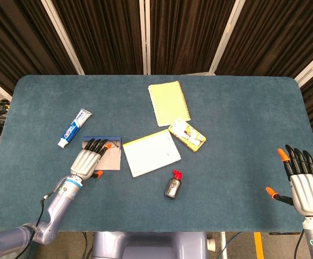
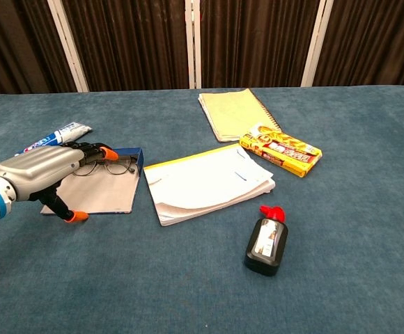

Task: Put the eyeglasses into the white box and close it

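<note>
The white box (image 2: 97, 196) lies open and flat on the blue table, left of centre, with a blue wall (image 2: 129, 153) along its far edge. The thin-framed eyeglasses (image 2: 112, 167) lie inside it against that wall. My left hand (image 2: 38, 170) (image 1: 85, 160) hovers low over the box's left half, its fingertips (image 2: 95, 149) at the glasses' left end, its thumb down past the box's near edge. It holds nothing. My right hand (image 1: 306, 186) is far off at the table's near right corner, fingers spread and empty, seen only in the head view.
A toothpaste tube (image 1: 74, 128) (image 2: 52, 137) lies just beyond my left hand. A white notebook (image 2: 209, 182) lies right beside the box. Further right are a yellow notepad (image 2: 237, 111), a yellow packet (image 2: 280, 153) and a black bottle with a red cap (image 2: 266, 241).
</note>
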Motion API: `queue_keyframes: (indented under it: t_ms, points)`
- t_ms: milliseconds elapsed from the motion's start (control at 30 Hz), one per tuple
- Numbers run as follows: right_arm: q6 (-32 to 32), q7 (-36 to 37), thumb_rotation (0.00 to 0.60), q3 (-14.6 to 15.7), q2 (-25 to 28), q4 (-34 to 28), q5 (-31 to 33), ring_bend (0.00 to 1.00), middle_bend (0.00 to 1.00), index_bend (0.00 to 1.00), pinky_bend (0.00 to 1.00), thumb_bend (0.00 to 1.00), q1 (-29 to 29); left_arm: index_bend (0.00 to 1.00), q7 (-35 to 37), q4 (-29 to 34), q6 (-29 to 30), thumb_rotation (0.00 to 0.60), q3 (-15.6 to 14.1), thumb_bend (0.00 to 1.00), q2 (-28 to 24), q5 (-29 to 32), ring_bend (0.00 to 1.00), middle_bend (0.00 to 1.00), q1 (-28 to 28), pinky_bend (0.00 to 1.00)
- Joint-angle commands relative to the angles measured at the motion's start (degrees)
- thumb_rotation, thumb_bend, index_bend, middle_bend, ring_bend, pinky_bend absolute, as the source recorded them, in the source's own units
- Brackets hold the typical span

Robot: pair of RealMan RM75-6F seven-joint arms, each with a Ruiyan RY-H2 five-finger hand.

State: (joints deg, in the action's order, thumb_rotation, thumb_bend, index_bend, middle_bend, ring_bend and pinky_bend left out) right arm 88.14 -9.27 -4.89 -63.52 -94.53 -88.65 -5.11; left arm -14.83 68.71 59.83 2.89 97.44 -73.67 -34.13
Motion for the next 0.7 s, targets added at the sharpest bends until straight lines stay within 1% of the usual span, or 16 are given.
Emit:
queue_keyframes:
  t_ms: [33,700]
  points:
    - [-0.01,-0.04,0.6,0.03,-0.03,0.02,-0.03,0.0,0.0,0.0,0.0,0.0,0.0,0.1,0.02,-0.21,-0.19,0.6,0.11,0.24,0.1,-0.08,0.0,0.0,0.05,0.0]
    - [-0.22,-0.34,0.6,0.02,-0.23,0.15,0.09,0.0,0.0,0.0,0.0,0.0,-0.08,0.1,1.77,-3.31,-1.74,0.6,0.68,0.24,1.59,-0.84,0.0,0.0,0.36,0.0]
